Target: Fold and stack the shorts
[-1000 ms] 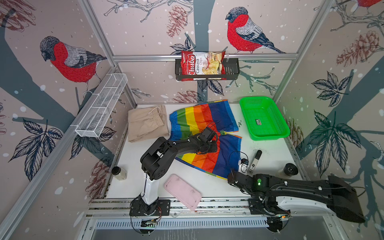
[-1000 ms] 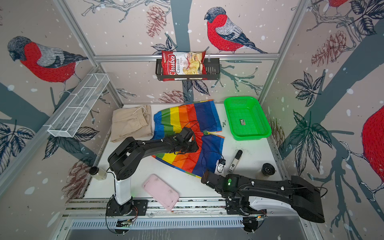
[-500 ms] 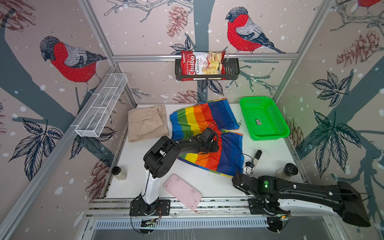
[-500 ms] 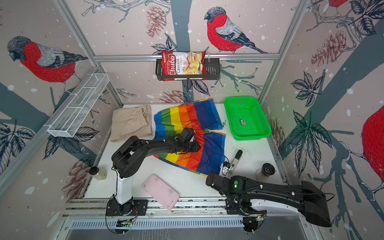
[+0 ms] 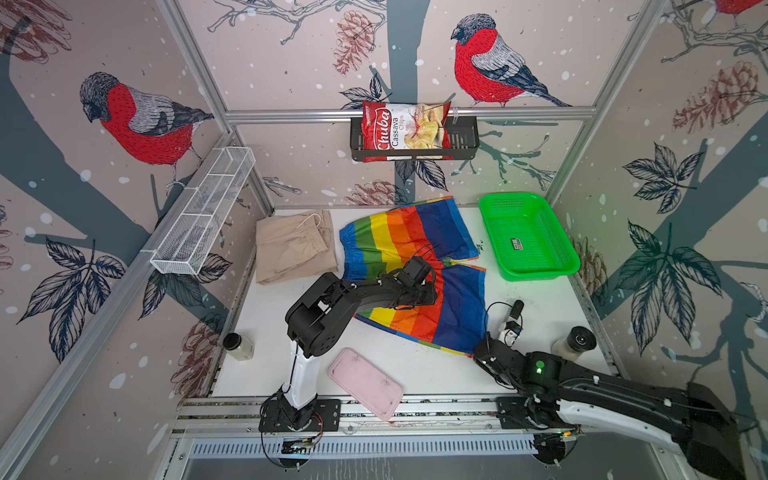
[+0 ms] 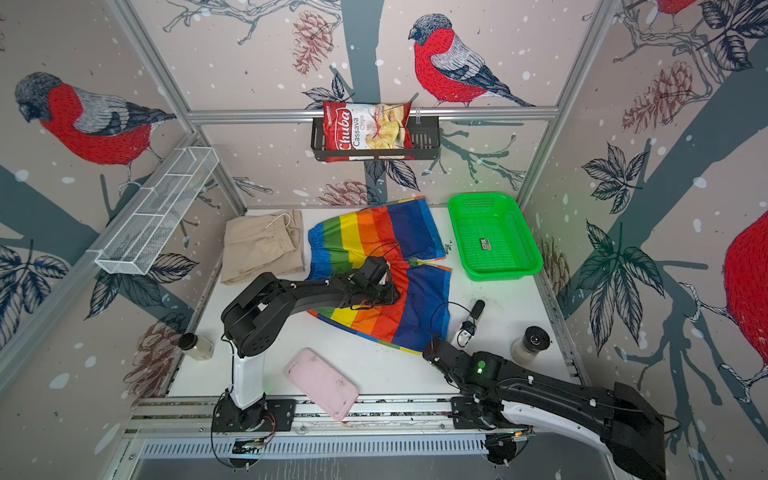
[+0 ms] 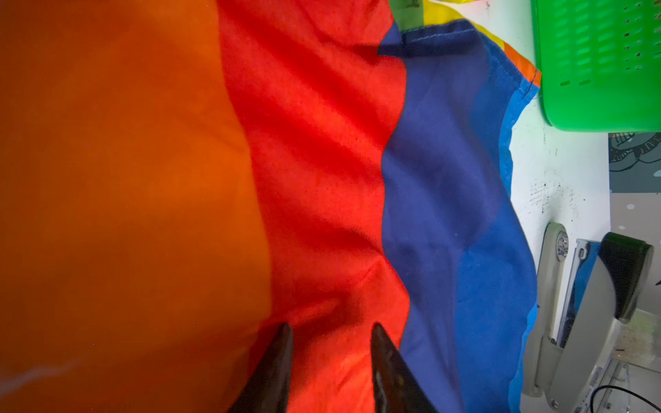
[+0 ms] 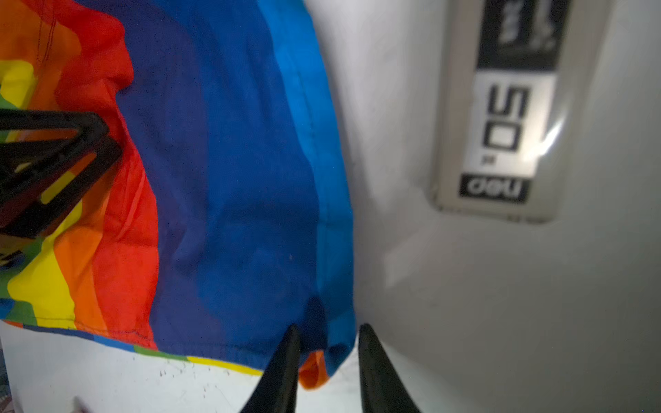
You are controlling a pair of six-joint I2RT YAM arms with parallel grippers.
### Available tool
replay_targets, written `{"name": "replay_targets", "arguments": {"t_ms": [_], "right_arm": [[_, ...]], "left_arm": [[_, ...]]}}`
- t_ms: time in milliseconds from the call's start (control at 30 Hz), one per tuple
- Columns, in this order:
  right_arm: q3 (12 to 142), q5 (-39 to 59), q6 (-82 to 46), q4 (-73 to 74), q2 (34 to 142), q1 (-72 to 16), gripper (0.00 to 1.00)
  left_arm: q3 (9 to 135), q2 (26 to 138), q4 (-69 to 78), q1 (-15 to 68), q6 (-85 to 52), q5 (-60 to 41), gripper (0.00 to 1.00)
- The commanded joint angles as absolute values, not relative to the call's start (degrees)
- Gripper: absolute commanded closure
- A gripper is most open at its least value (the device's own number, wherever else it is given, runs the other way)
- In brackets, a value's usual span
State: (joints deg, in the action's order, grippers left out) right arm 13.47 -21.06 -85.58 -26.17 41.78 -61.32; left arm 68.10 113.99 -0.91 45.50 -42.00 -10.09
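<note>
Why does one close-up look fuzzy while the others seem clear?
Right wrist view: the stapler is out of focus, with a white glare streak on its label; the striped shorts look soft too. Left wrist view: sharper, but the orange stripe falls into shade toward the picture's edge. Both top views: sharp, evenly lit, only faint shadows on the table.

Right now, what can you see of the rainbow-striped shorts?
The shiny rainbow-striped shorts lie spread on the white table, gathered waistband leftward in both top views, far leg flat, near leg rumpled. Stripes run blue, green, yellow, orange, red, blue. The left gripper is part open over the red stripe; the right gripper has its fingers astride the blue hem corner.
</note>
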Motion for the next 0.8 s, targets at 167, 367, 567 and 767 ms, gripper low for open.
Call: {"name": "replay_targets", "arguments": {"t_ms": [167, 367, 567, 767], "right_arm": [[11.8, -14.6, -80.5, -22.5, 40.2, -57.5, 0.76], [12.4, -11.5, -80.5, -22.3, 44.1, -58.9, 0.71], [14.4, -10.9, -79.2, -22.4, 50.3, -59.9, 0.91], [21.0, -13.6, -71.7, -29.3, 53.1, -58.4, 0.99]], "left_arm": [[67.9, 114.7, -6.2, 45.5, -42.1, -8.9, 0.62], [68.4, 115.7, -6.2, 45.5, -42.2, -9.6, 0.62], [68.5, 115.6, -6.3, 45.4, -42.0, -9.4, 0.62], [67.5, 116.8, -6.2, 44.4, -42.1, -10.1, 0.63]]}}
